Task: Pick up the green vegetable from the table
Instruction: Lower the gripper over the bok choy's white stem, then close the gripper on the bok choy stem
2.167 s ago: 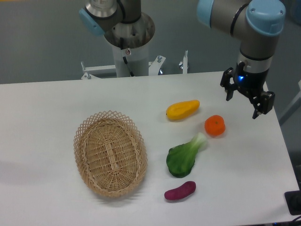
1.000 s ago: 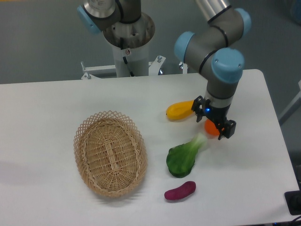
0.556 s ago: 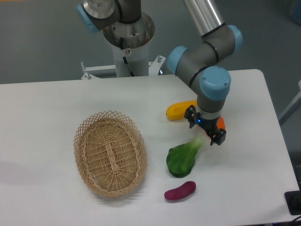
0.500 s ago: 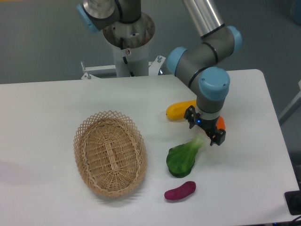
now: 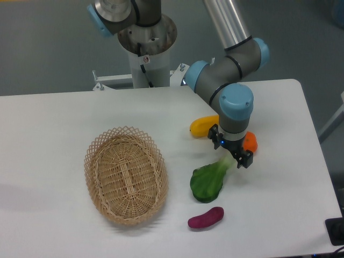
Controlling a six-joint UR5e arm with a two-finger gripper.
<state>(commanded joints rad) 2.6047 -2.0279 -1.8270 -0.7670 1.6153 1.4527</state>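
Vegetable (image 5: 207,181) stalk between spread fingers (image 5: 243,160)

Basket (image 5: 126,174) left of veg (image 5: 207,183); potato (image 5: 206,217) in front

Silver-grey arm (image 5: 226,27), light-blue joint caps, black gripper (image 5: 231,152).

The gripper (image 5: 231,152), jaws apart, sits over the pale stalk of the green vegetable (image 5: 208,181) on the table (image 5: 48,134). Basket (image 5: 126,174) at 9 o'clock, purple potato (image 5: 206,217) at 6, orange (image 5: 250,142) at 2.
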